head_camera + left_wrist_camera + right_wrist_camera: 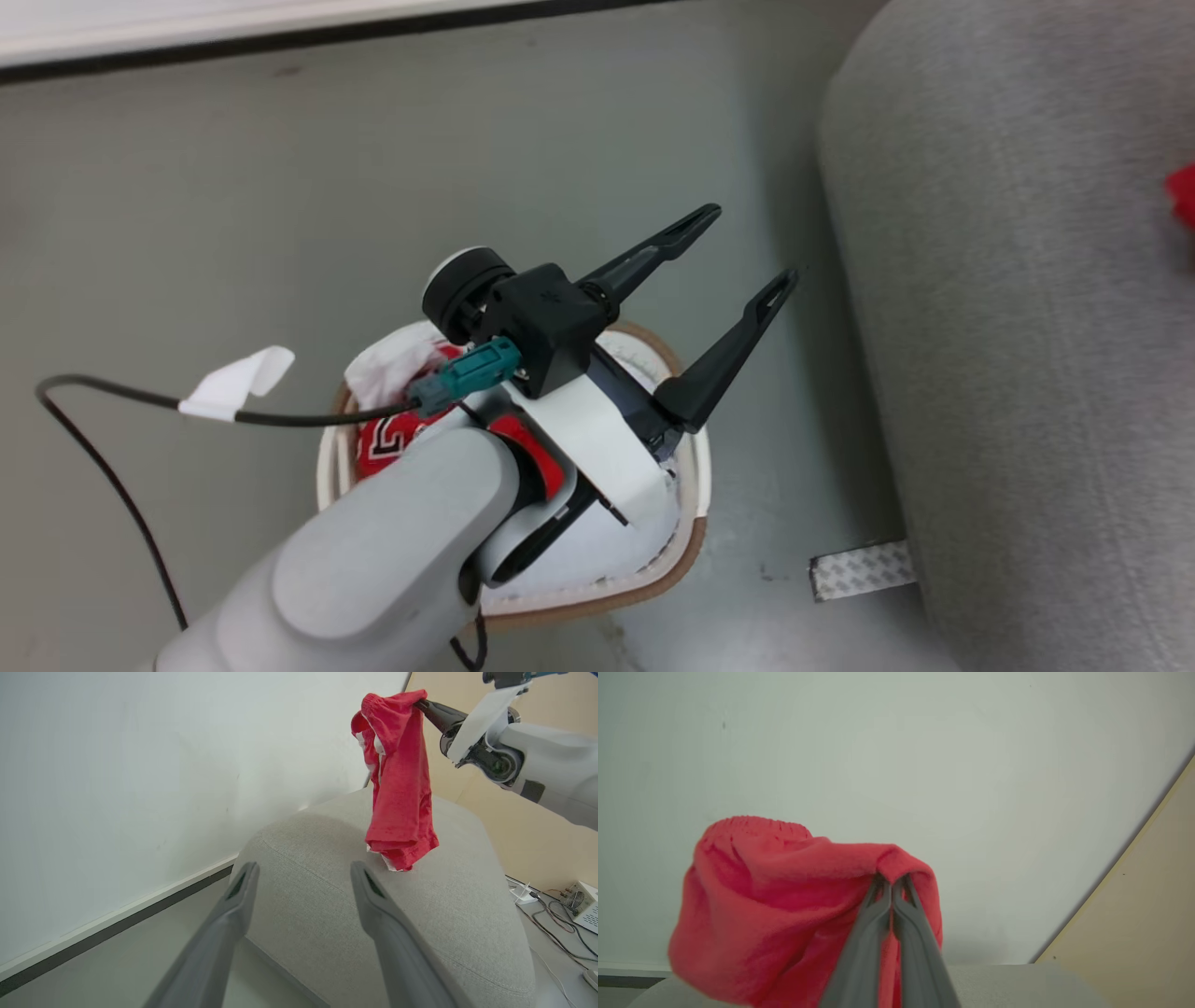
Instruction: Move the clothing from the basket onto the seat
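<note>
The grey-green floor [373,187] runs to a white wall [140,765] with a dark skirting line at the far side. On the right stands the seat [1027,327], light-grey fabric with rounded edges and a seam along its top, far bigger than anything else here.

The pale left forearm [373,569] reaches in from the near left, above the basket [695,523]. The basket sits on the floor just left of the seat, its brown rim and cream wall showing around the arm.

The plain red garment [399,788] hangs in a long fold above the seat top, with white trim showing at its edges. Whether its lower hem touches the fabric cannot be told. A small patch of the same red shows at the right edge of the head view.

In the basket's far left part lie the red jersey [383,439] with black-and-white lettering and, just beyond it, a crumpled white garment [392,369]. A pale pad [597,551] shows in the near part.

The left hand [750,245] is released, its two dark fingers spread wide and empty, pointing far-right toward the seat from over the basket. The right hand [892,884] is clenched on a pinch of the plain red garment, up over the seat.

A black cable [112,467] with a white tape tag loops over the floor at the left. A short patterned strip [859,569] lies at the seat's near foot.
</note>
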Robot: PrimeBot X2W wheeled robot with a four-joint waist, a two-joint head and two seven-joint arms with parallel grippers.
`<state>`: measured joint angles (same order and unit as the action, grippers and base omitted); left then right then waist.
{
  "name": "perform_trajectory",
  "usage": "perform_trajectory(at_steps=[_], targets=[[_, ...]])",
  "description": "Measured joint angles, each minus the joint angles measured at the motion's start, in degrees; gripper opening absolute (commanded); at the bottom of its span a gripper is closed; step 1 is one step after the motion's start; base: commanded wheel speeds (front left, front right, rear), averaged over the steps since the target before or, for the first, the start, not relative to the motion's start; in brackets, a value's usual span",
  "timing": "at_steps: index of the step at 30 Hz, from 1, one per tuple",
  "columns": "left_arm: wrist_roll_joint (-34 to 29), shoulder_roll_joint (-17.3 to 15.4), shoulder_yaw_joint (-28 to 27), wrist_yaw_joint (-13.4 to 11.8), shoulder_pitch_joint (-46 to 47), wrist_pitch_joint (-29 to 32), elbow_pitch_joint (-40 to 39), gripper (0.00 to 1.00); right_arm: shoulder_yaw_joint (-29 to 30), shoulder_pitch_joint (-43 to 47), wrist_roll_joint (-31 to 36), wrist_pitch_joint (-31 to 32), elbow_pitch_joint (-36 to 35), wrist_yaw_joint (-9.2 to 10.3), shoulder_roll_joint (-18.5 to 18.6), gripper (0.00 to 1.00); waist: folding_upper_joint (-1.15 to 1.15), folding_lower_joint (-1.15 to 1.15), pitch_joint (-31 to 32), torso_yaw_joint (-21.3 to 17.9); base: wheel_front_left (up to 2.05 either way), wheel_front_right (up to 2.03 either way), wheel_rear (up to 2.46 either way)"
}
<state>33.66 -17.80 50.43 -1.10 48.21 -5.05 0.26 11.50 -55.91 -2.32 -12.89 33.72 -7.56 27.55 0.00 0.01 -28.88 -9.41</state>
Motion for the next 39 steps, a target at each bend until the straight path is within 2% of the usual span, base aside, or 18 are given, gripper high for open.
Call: perform_trajectory(at_steps=[5,10,12,13,18,20,25,33,39], targets=[[0.0,0.2,0.1,0.1,0.1,-1.1,1.3,1.00,7.7,-2.8,5.4,1.5,7.7,0.00,2.5,0.00,0.00,0.00,-3.0,3.3,0.00,0.00,0.00],[0.2,-0.2,0.0,0.1,-0.6,-1.7,2.2,1.00,18.0,0.3,11.7,1.9,13.2,0.00,-1.1,0.01,0.00,0.00,-4.1,4.6,0.00,0.00,0.00],[0.2,-0.4,-0.1,0.1,-0.7,-2.1,2.7,1.00,21.5,1.9,14.4,2.0,14.7,0.00,-2.3,0.50,0.00,-0.01,-4.0,4.4,0.00,0.00,0.00],[0.3,-0.5,-0.1,0.1,-0.8,-2.1,3.0,1.00,23.0,2.4,15.2,2.0,15.3,0.00,-2.9,1.00,0.00,-0.01,-4.0,4.2,0.00,0.00,0.00],[0.6,-1.1,-1.3,-0.7,-1.6,-4.2,4.7,1.00,27.4,5.1,19.2,0.5,16.1,0.00,-7.7,1.00,0.00,-0.01,-2.9,3.1,0.00,0.00,0.00],[0.6,-1.7,-1.9,-1.1,-2.4,-5.2,5.8,1.00,26.8,6.5,21.2,-0.5,16.1,0.00,-9.6,1.00,0.00,-0.01,-2.1,2.5,0.00,0.00,0.00],[1.3,-3.0,-3.2,-2.0,-5.4,-7.4,8.2,1.00,23.3,9.6,20.7,-2.0,13.3,0.00,-13.8,1.00,0.00,-0.01,1.3,1.1,0.00,0.00,0.00],[2.1,-4.3,-6.5,-4.2,-13.0,-9.7,11.2,1.00,13.3,22.5,12.5,-2.2,-4.6,0.00,-19.0,1.00,0.00,-0.02,9.3,-0.1,0.00,0.00,0.00],[0.2,-3.7,-12.0,-6.0,-21.6,-10.0,10.6,1.00,7.7,33.2,8.6,-2.2,-12.8,0.00,-21.5,1.00,0.00,-0.03,15.8,0.5,0.00,0.00,0.00]])
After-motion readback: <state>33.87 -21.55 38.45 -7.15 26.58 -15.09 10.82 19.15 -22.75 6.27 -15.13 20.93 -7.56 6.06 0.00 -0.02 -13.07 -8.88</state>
